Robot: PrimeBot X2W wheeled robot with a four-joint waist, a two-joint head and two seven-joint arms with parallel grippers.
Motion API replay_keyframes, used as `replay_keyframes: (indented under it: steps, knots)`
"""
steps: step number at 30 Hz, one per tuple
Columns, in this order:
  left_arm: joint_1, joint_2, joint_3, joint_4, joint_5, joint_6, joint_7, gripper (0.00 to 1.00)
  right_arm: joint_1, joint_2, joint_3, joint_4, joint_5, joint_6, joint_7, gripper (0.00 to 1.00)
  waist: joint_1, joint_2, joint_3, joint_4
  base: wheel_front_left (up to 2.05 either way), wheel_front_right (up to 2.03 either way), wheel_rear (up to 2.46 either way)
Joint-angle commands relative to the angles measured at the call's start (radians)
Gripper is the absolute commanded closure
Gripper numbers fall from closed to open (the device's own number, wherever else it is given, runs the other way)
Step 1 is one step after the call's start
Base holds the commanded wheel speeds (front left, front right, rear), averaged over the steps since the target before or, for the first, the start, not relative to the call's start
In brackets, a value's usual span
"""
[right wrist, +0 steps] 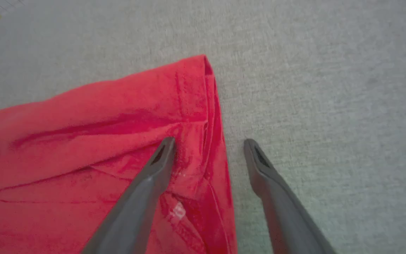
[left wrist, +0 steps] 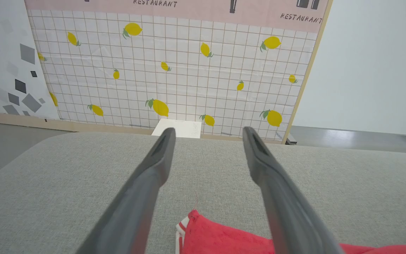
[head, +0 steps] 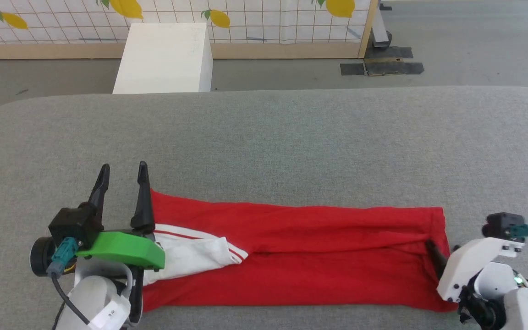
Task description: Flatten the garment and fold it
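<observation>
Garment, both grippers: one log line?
garment: folded strip on grey surface | left gripper: open, empty, near white sleeve | right gripper: open, empty, other end

You have one shirt [head: 328, 256] and one grey cushion [head: 264, 137] to look at. Count two grippers: one left gripper [head: 123, 166] and one right gripper [right wrist: 209, 141]. Each carries two dark fingers [head: 144, 197], so four fingers in all. On the shirt you can see one white sleeve [head: 190, 256]. Beyond the cushion there is one white box [head: 165, 57] and one wall panel [head: 268, 23]. The head view gives you four lemons [head: 218, 18] on the panel, and the left wrist view gives you two printed words [left wrist: 155, 3].
</observation>
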Motion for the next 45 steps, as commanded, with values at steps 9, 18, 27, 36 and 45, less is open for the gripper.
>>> replay_keyframes:
  steps: [9,18,27,36,45]
  knots:
    - [-0.012,-0.032,0.029,0.033,0.048,-0.044,-0.004,0.00,-0.043,0.001,0.047,0.080,-0.016,-0.002,0.228,0.55,0.0000,0.0000,0.003,0.001,0.00,0.00,0.00]
    - [-0.007,-0.053,0.054,0.047,0.070,-0.066,-0.004,0.00,-0.026,0.001,0.033,-0.004,-0.017,-0.002,0.245,1.00,0.0000,0.0000,0.007,-0.003,0.00,0.00,0.00]
    - [-0.009,-0.068,0.071,0.056,0.085,-0.085,-0.004,0.00,-0.027,0.001,-0.169,-0.063,-0.210,-0.002,0.148,1.00,0.0000,0.0000,0.016,-0.003,0.00,0.00,0.00]
    - [-0.007,-0.083,0.087,0.062,0.098,-0.101,-0.005,0.00,-0.049,0.001,-0.327,-0.084,-0.378,-0.002,0.073,1.00,0.0000,0.0000,0.021,0.004,0.00,0.00,0.00]
    - [0.002,-0.088,0.096,0.075,0.108,-0.116,-0.005,0.00,0.035,0.001,-0.146,-0.300,-0.214,-0.002,0.217,1.00,0.0000,0.0000,0.003,0.012,0.00,0.00,0.00]
